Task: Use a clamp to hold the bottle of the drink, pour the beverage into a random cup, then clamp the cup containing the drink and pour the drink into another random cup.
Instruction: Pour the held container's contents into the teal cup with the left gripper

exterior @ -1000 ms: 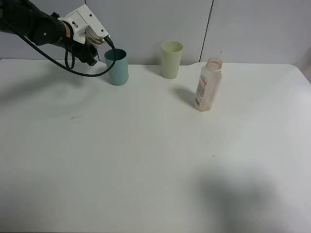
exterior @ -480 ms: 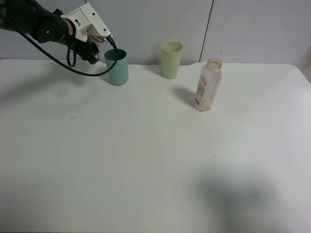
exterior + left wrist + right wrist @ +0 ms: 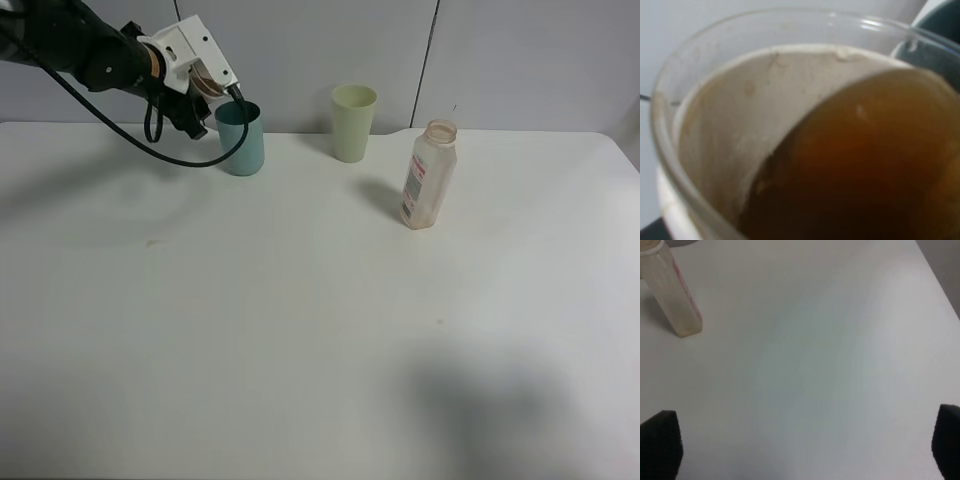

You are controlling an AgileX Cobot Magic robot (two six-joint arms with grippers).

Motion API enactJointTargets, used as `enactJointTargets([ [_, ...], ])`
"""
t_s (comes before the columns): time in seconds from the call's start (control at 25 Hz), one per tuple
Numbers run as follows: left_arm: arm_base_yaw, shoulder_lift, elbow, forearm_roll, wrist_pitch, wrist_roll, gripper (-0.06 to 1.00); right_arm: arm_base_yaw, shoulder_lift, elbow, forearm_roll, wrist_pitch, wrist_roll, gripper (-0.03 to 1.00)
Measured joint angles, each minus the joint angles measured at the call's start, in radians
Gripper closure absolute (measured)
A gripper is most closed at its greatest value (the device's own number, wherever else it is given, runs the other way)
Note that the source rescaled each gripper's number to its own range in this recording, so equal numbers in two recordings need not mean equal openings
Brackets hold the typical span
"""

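Note:
My left gripper [image 3: 189, 88] is shut on a white cup [image 3: 193, 58], tipped steeply over the teal cup [image 3: 242, 140] at the back left. No stream can be seen running from its lip into the teal cup. The left wrist view looks into the held cup [image 3: 730, 125], where brown drink [image 3: 855, 170] pools toward the lip, with the teal cup's rim [image 3: 935, 45] just beyond. The pale green cup [image 3: 353, 122] stands upright at the back middle. The uncapped, nearly empty bottle [image 3: 428, 175] stands right of it and shows in the right wrist view [image 3: 672, 295]. My right gripper [image 3: 802, 455] is open and empty.
A black cable [image 3: 150, 135] loops down from the left arm beside the teal cup. The white table [image 3: 320, 330] runs to a grey wall at the back. The table's right edge [image 3: 940, 285] shows in the right wrist view.
My left gripper has shifted slightly right and tipped the white cup further over the teal cup. The bottle and the green cup have not moved.

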Motion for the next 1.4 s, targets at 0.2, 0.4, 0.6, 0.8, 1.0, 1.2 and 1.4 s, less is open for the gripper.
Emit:
enactJointTargets([
  [0.2,-0.006,0.008,0.000,0.001,0.017,0.018,0.94,0.000,0.000,0.000,0.000,0.000,0.000,-0.03],
  [0.4,-0.014,0.008,-0.003,0.002,0.027,0.037,0.94,0.000,0.000,0.000,0.000,0.000,0.000,-0.03],
  [0.6,-0.016,0.013,-0.034,0.013,0.056,0.040,0.94,0.000,0.000,0.000,0.000,0.000,0.000,-0.03],
  [0.8,-0.016,0.014,-0.046,0.026,0.075,0.040,0.94,0.000,0.000,0.000,0.000,0.000,0.000,-0.03],
  [1.0,-0.016,0.014,-0.046,0.034,0.084,0.045,0.94,0.000,0.000,0.000,0.000,0.000,0.000,-0.03],
  [1.2,-0.016,0.014,-0.046,0.046,0.091,0.077,0.94,0.000,0.000,0.000,0.000,0.000,0.000,-0.03],
  [1.4,-0.016,0.014,-0.046,0.059,0.093,0.086,0.94,0.000,0.000,0.000,0.000,0.000,0.000,-0.03],
])
